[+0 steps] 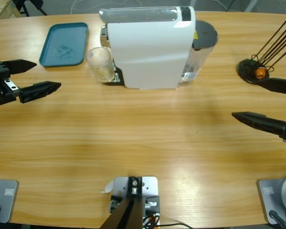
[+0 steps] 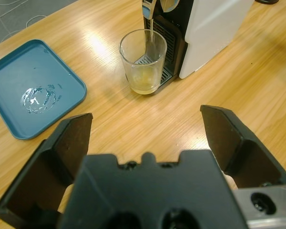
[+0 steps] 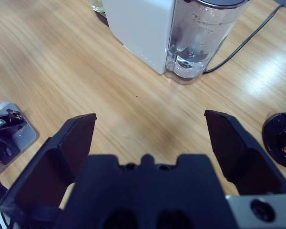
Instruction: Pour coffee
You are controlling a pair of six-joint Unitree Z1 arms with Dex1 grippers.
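Note:
A clear glass cup (image 2: 143, 62) (image 1: 99, 64) stands on the drip grate of the white coffee machine (image 1: 148, 47) (image 2: 214, 28), under its spout. A thin pale stream runs from the spout into the cup, and a shallow layer of pale amber coffee (image 2: 142, 86) lies at its bottom. My left gripper (image 1: 47, 75) (image 2: 145, 117) is open at the table's left edge, well short of the cup, holding nothing. Far to the right, my right gripper (image 1: 250, 99) (image 3: 150, 118) is also open, with nothing between its jaws.
A teal tray (image 1: 64, 44) (image 2: 19, 81) with a few water drops lies left of the machine. The machine's clear water tank (image 3: 200, 38) sits at its right end, with a cable behind. A black capsule stand (image 1: 251, 70) (image 3: 280, 140) with an orange capsule (image 1: 260, 73) is near my right gripper.

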